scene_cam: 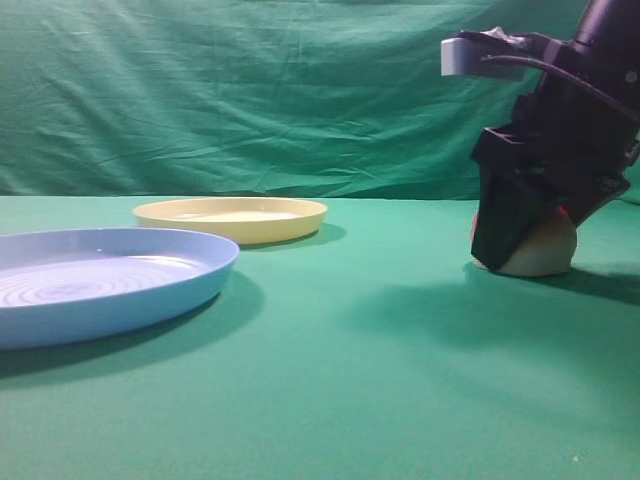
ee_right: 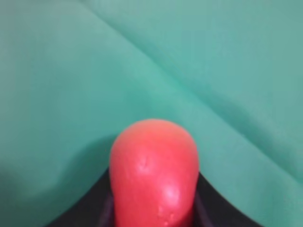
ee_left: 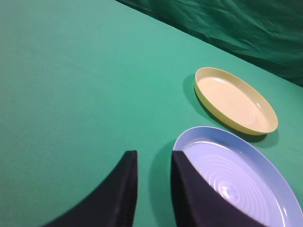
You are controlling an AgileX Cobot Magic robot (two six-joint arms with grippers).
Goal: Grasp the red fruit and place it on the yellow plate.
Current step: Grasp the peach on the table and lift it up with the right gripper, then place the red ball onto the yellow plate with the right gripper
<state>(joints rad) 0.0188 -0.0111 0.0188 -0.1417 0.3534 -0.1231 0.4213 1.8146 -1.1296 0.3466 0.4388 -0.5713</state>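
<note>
The green cloth-covered counter point(scene_cam: 380, 380) lies open across its middle and near side, with a wide bare stretch between the plates on the left and the red fruit point(scene_cam: 545, 250) on the right. A green cloth backdrop point(scene_cam: 250, 90) closes the far edge.

The red fruit sits on the counter at the right, flat pale base down. The right pincer point(scene_cam: 520, 235) stands over it from above, its dark fingers down both sides; the right wrist view shows the red dome filling the gap, with the fingers pressed against its flanks, so the pincer appears closed on the fruit, which rests on the cloth.

The yellow plate point(scene_cam: 232, 218) lies far left of centre, well apart from the fruit, with nothing between them. The larger light-blue plate point(scene_cam: 100, 285) lies nearer and further left, just beside the yellow one.

The left pincer point(ee_left: 154, 189) hovers above the near-left rim of the blue plate, jaws narrowly parted, holding nothing.
</note>
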